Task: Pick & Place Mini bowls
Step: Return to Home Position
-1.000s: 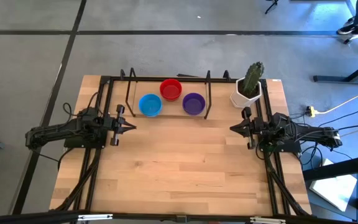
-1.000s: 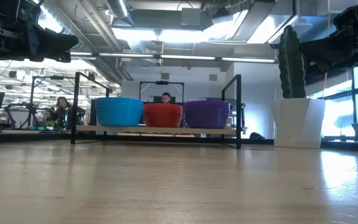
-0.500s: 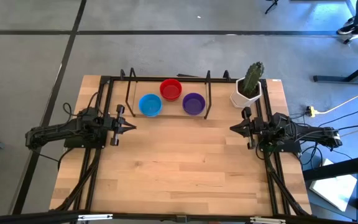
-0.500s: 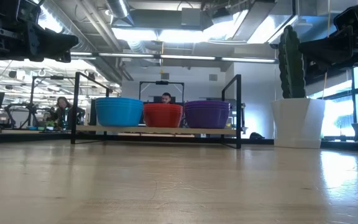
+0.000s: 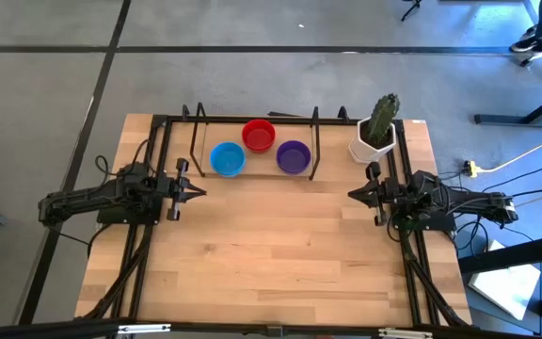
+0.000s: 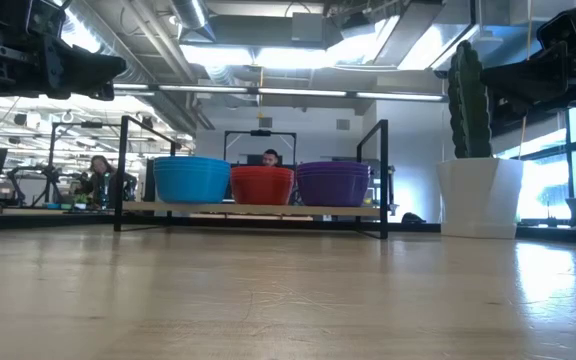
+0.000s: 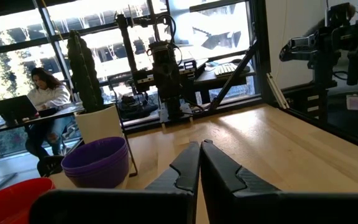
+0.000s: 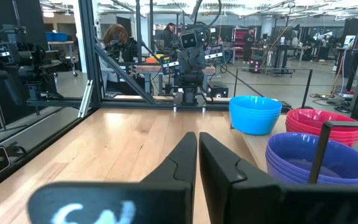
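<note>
The left tool (image 5: 196, 191) and right tool (image 5: 353, 195) sit pressed together, empty, mid-frame; bowls (image 5: 259, 136) stacked, homing seems done, needing only stillness.

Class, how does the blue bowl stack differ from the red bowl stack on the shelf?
Colour: the blue bowl stack is blue, the red bowl stack red. Place: the blue bowl stack stands nearer the left arm and the shelf's front; the red bowl stack stands farther back. Both are nested bowls.
</note>
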